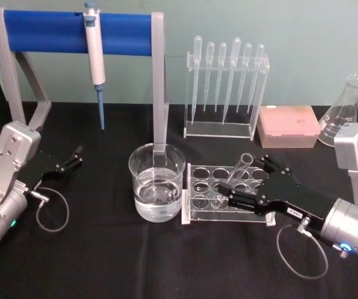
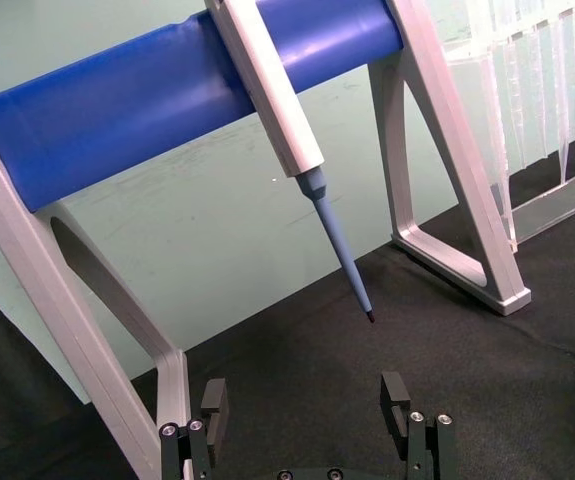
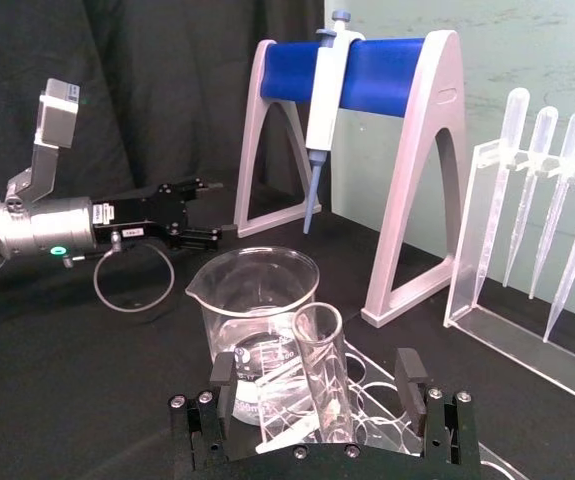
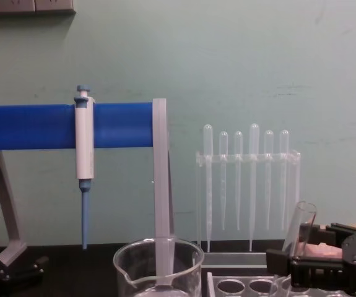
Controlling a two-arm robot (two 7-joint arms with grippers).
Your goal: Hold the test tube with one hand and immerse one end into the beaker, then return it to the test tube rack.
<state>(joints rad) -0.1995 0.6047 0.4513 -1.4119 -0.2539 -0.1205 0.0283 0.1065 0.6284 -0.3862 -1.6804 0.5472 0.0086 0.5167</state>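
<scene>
Glass against glass was the chief worry. The tube (image 1: 240,169) leaned in the rack (image 1: 223,215) right of centre in the head view, its rim tipped toward the upper right. The right gripper (image 1: 223,195) lay low over the rack with its fingers (image 3: 412,378) spread to either side of the tube. Neither finger touched it, so the gripper had hold of nothing. Because the tube stood tilted, closing fingers could have met one side first and levered it against the rack's edge. They could also have pinched it askew, so that it slid in the narrow grip once lifted. Where its rounded end sat was hard to make out through the clear plastic. It may have been lodged in a hole, and a pull not along its lean could have dragged the rack with it. The beaker (image 1: 138,173) stood just beside the rack, toward the centre of the frame, and held clear liquid. A low carry to the left could have cracked the tube's end on the beaker's rim or shoved the beaker and slopped it. The fingers flanked the tube's lower part, so a deep dip would have brought them close to the rack. The left gripper (image 1: 76,156) rested at the left edge of the frame, spread wide and empty, well apart from all this.
</scene>
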